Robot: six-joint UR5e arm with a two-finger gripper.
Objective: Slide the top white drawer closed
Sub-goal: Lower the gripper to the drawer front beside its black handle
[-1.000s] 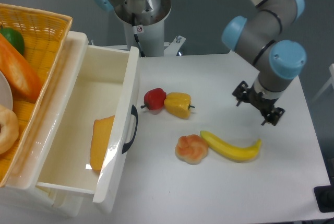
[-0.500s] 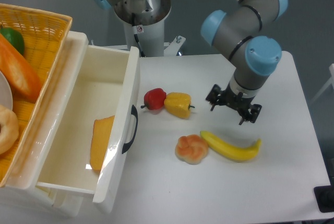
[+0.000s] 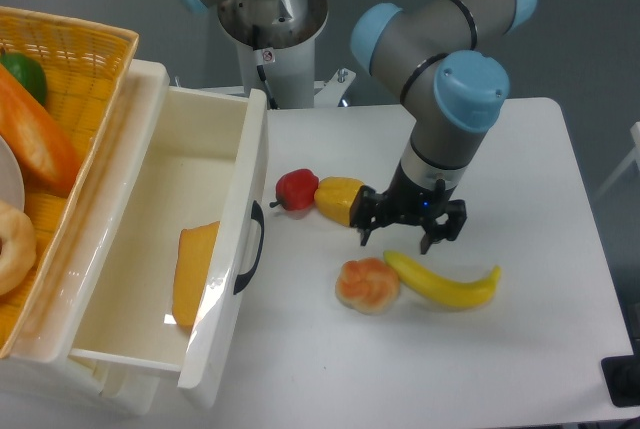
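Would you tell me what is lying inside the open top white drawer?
Inside the top white drawer, one orange wedge lies by the front wall, which hides its lower edge.

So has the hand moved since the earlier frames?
Yes. The hand has travelled left across the table toward the top white drawer, from beyond the banana's right tip to above its left end, beside the yellow pepper.

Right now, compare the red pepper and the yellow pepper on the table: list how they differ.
The red pepper is red and looks rounder and smaller; the yellow pepper is yellow and looks longer. The red pepper lies nearer the top white drawer; the yellow pepper lies nearer the gripper, whose body overlaps its right end. Both rest on the white table, touching each other.
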